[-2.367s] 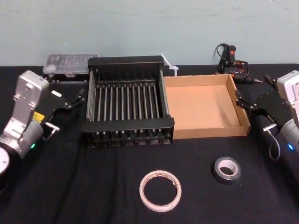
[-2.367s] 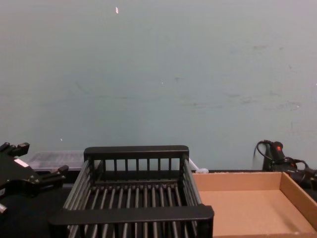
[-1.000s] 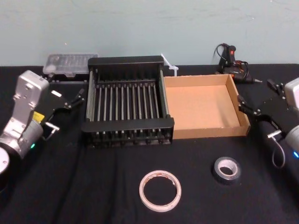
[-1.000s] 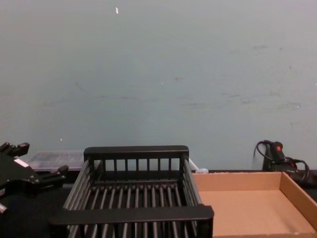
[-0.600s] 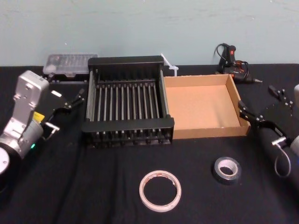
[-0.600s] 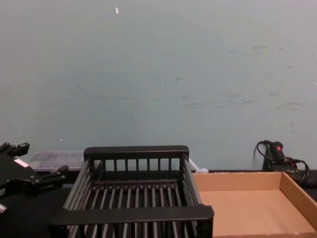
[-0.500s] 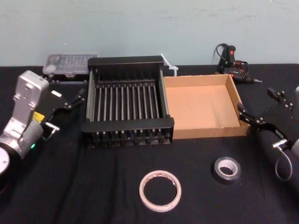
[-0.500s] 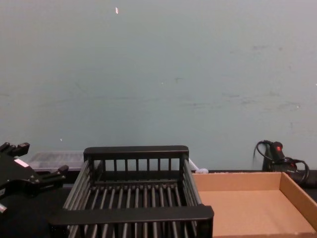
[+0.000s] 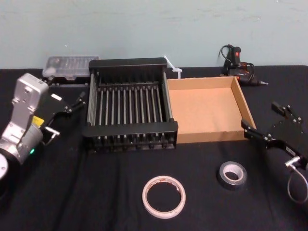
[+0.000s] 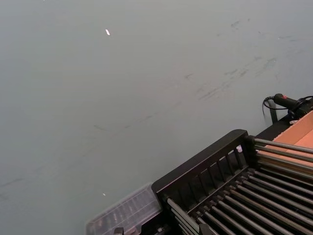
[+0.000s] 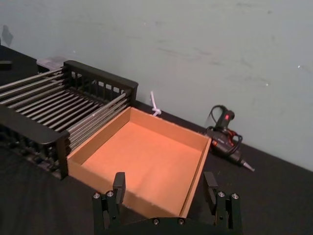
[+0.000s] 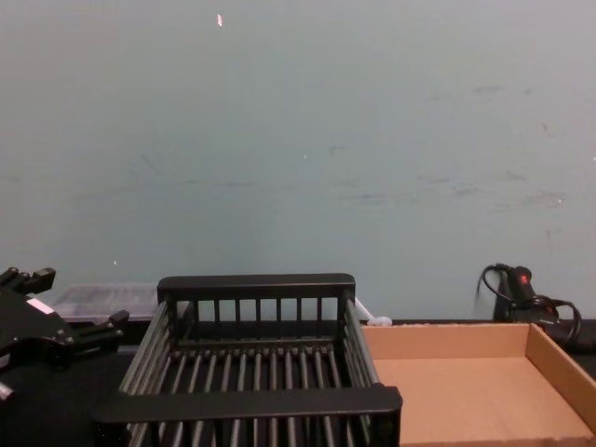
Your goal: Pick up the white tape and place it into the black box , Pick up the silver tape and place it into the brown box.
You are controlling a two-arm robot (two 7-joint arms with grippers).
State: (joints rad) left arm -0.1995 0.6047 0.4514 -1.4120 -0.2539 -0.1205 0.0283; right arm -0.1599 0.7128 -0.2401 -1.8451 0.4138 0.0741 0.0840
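Right claw [image 9: 261, 122], fingers spread wide, hangs at two o'clock of the silver tape [image 9: 231, 174], apparently lining up a pickup; left claw [image 9: 72, 102] parked, also wide.

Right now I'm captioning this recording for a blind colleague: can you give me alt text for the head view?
The open right gripper hovers just right of the empty brown box, above the silver tape lying on the black tablecloth. The white tape lies nearer the robot, in front of the empty black box; the left gripper rests left of that crate.
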